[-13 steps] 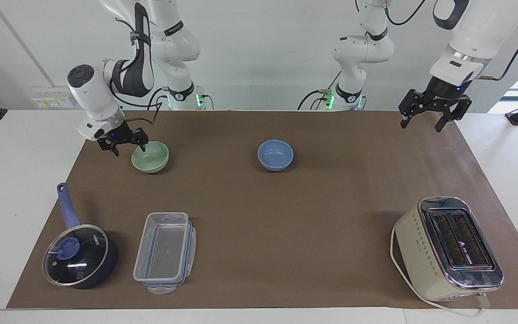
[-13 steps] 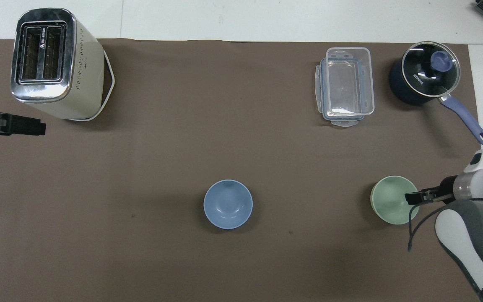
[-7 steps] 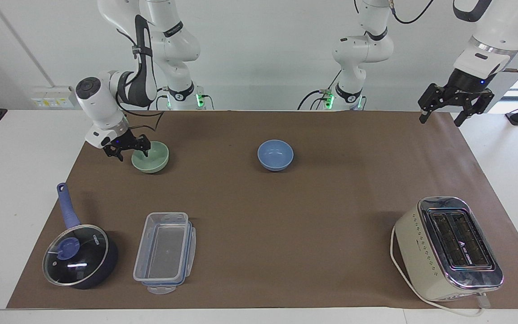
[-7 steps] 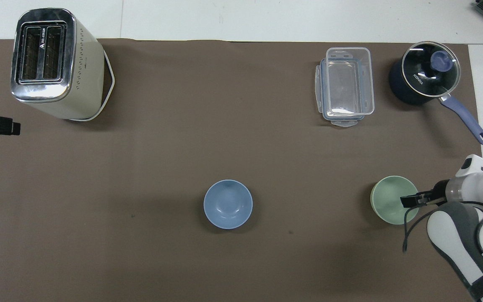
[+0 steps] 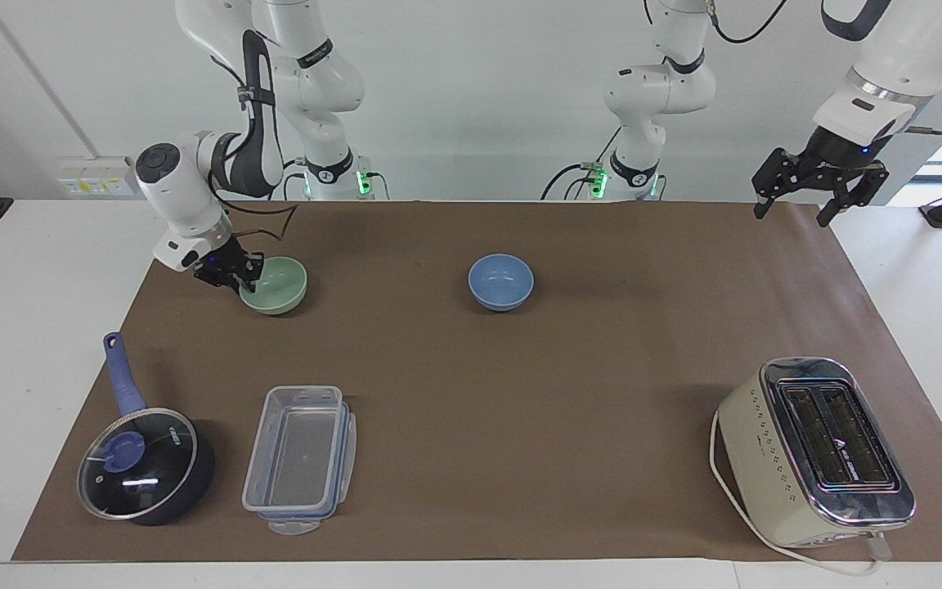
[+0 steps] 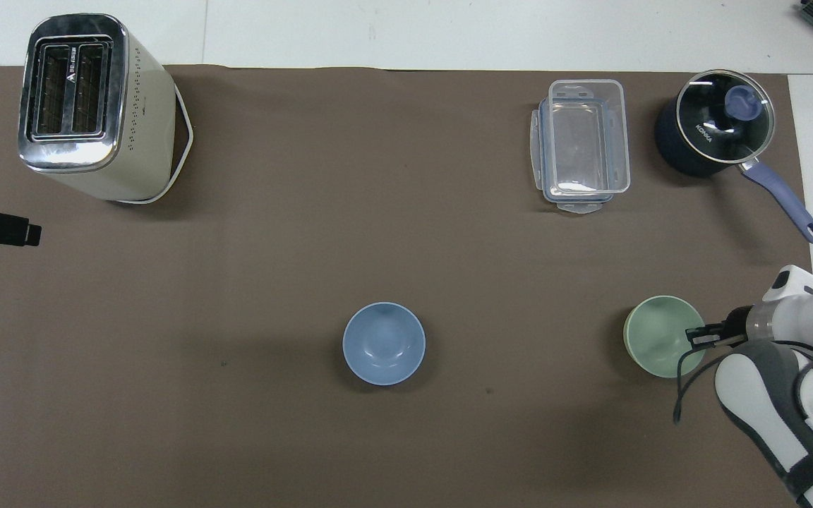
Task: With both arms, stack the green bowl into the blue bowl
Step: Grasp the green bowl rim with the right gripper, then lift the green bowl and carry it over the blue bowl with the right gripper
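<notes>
While the right arm's black two-finger claw (image 5: 235, 276) sits low at the rim of the small, round, pale mint-green matte bowl (image 5: 279, 286), on the side toward the right arm's end of the brown-covered worktop (image 5: 471, 393), the bowl itself stands upright on the worktop close to the robots. Whether that claw already pinches the rim or only brackets it, I cannot tell; in the overhead view the white wrist and its cable cover most of it, and only a dark tip shows at the bowl's edge.

The green bowl looks light, rigid and smooth, probably plastic or glazed ware, so it should lift easily but may slip or swing if caught by too little wall. The rim is the only sensible hold, one finger inside and one outside, set deep enough to keep it level.

Toward the middle of the worktop, about as near the robots and well apart from the green one, stands the matching small, round, light periwinkle-blue matte bowl (image 5: 501, 282), empty and upright.

At the left arm's end, the left claw (image 5: 791, 214) hangs in the air over the worktop's corner, spread wide and holding nothing, waiting. The overhead view cuts it off at the edge.
</notes>
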